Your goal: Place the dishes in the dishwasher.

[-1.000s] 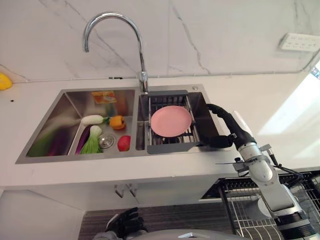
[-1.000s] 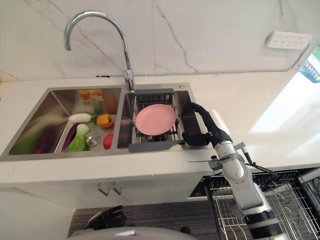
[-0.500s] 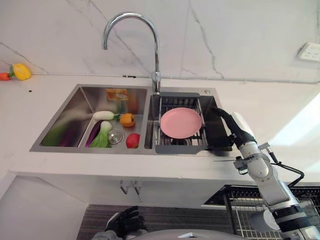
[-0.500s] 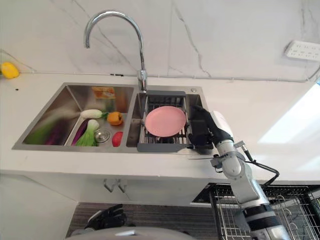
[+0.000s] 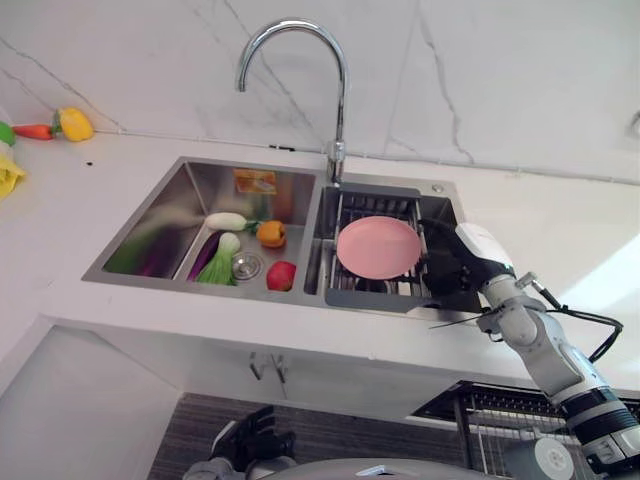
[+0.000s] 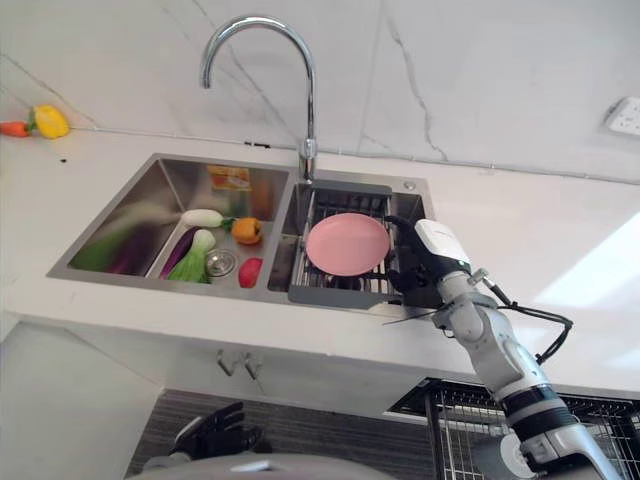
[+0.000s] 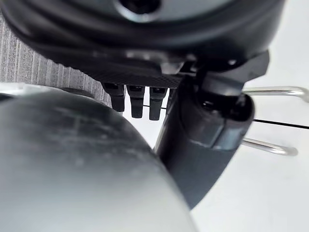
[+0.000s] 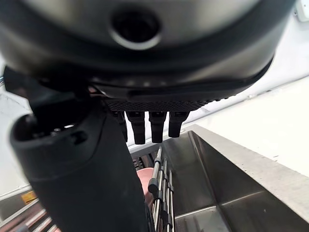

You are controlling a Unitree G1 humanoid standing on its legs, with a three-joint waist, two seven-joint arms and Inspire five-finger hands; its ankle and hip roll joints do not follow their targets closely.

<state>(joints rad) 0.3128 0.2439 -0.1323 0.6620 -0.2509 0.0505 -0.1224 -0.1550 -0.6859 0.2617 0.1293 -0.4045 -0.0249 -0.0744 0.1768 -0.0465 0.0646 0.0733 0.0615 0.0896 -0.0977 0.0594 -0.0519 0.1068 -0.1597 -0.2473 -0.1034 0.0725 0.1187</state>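
Note:
A round pink plate (image 5: pixel 378 247) lies flat on a dark wire rack (image 5: pixel 345 295) that spans the right basin of the steel sink (image 5: pixel 205 183). My right hand (image 5: pixel 450 268) hovers in that basin just right of the plate's edge, open, with straight fingers (image 8: pixel 152 126) reaching over the rack bars (image 8: pixel 158 186); it holds nothing and I cannot tell whether it touches the plate. A white cover (image 6: pixel 440 243) sits on its back. My left hand (image 6: pixel 215 432) hangs low in front of the cabinet, open and empty.
The left basin holds a white radish (image 5: pixel 226 221), an orange pepper (image 5: pixel 270 233), a tomato (image 5: pixel 282 275) and greens (image 5: pixel 218 262). A tall faucet (image 5: pixel 338 120) stands behind the divider. The dishwasher's wire rack (image 5: pixel 490 430) is pulled out at lower right. More vegetables (image 5: pixel 62 124) lie on the counter's far left.
The camera has swung left, shifting the whole scene to the right. My right hand has drawn in closer to the plate's right edge. The plate has stayed on the rack.

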